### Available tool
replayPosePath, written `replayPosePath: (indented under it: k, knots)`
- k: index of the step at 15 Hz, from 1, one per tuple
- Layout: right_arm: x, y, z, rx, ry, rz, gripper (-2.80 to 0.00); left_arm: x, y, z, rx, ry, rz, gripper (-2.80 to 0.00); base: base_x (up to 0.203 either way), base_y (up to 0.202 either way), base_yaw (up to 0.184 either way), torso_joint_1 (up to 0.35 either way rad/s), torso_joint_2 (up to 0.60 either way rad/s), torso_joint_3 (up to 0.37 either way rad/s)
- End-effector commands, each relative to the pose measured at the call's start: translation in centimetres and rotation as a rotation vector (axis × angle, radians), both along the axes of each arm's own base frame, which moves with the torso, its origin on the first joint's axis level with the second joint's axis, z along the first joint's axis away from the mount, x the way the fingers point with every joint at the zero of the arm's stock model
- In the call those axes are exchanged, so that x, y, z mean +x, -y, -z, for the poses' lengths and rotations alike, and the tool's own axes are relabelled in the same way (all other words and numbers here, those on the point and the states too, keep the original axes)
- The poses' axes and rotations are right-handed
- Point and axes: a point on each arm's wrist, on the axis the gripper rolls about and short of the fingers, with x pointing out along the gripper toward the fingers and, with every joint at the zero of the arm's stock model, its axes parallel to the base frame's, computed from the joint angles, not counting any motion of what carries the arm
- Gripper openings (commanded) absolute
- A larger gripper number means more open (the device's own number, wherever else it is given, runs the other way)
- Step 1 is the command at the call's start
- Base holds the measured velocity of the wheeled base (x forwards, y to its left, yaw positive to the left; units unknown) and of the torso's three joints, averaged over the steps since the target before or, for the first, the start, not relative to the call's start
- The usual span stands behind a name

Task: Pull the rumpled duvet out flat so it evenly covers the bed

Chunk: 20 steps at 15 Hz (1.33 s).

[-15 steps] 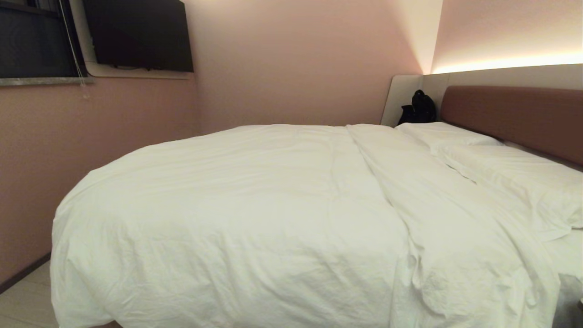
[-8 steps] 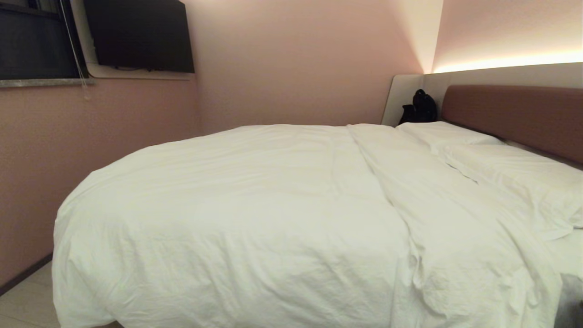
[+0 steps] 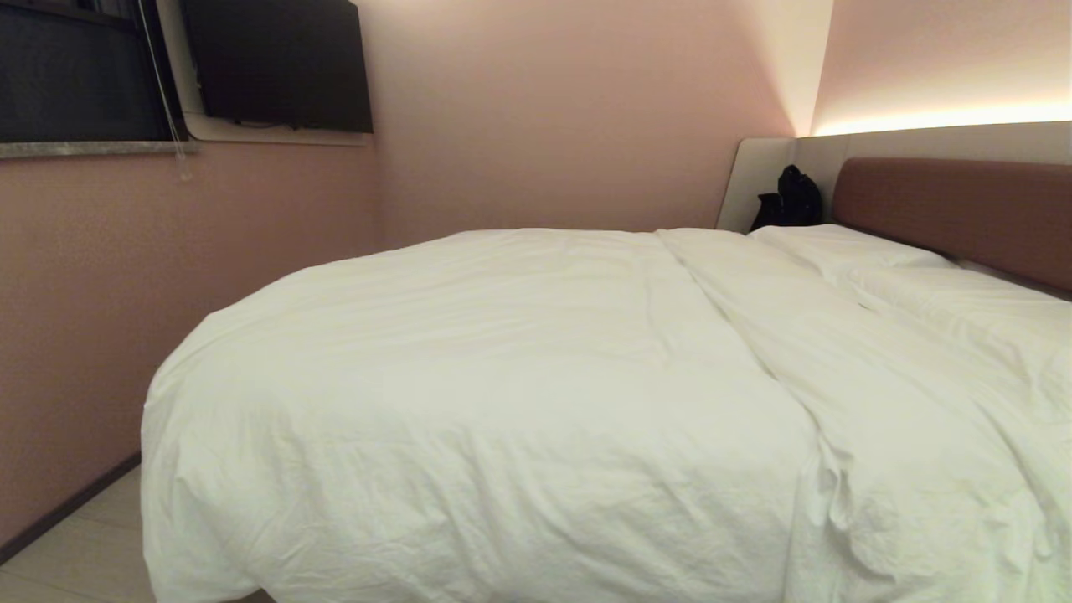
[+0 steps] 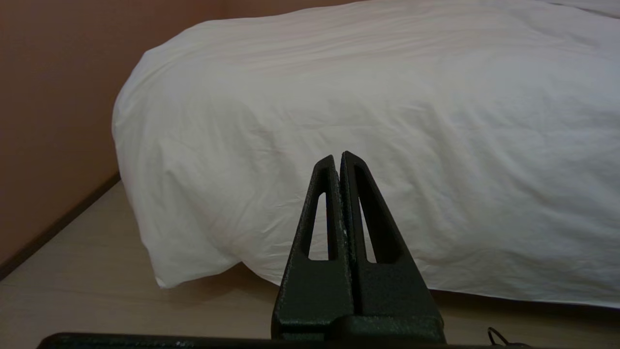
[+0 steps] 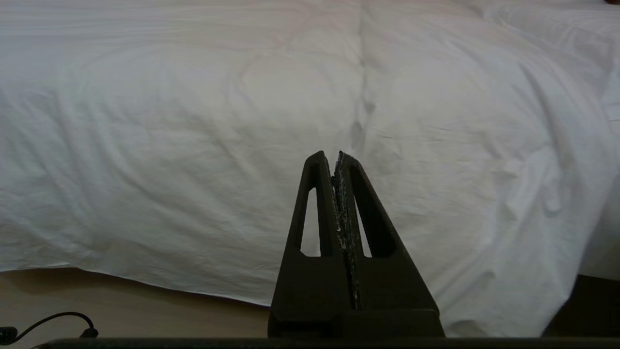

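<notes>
A thick white duvet (image 3: 502, 377) lies spread over the bed, draping down the near side almost to the floor, with a long fold running toward the brown headboard (image 3: 963, 209). Two white pillows (image 3: 846, 247) lie at the head end. Neither arm shows in the head view. My left gripper (image 4: 337, 157) is shut and empty, held a little off the duvet (image 4: 363, 97) near its hanging corner. My right gripper (image 5: 334, 156) is also shut and empty, facing the duvet's draped side (image 5: 242, 121) further toward the head end.
A pink wall (image 3: 84, 293) runs close along the foot of the bed, leaving a narrow strip of pale floor (image 3: 75, 544). A dark TV (image 3: 276, 67) and window hang above. A black bag (image 3: 791, 199) sits beside the headboard. A cable (image 5: 48, 325) lies on the floor.
The whole head view has shifted to the right, so the camera has moved leftward; the duvet itself has not moved.
</notes>
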Motion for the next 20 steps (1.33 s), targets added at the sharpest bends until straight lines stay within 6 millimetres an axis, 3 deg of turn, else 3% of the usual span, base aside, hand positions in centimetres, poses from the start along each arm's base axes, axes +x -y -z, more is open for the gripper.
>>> replayPosePath:
  k: [1,20]
  knots:
    - [0.00,0.00,0.00,0.000,0.001,-0.001,-2.80,0.01,0.00,0.01,0.000,-0.003,0.000,-2.80,0.000,0.196,-0.002,0.007,0.01,0.011]
    - [0.00,0.00,0.00,0.000,0.001,-0.001,-2.80,0.01,0.00,-0.01,-0.002,-0.001,0.000,-2.80,0.000,0.195,0.000,0.002,0.00,0.002]
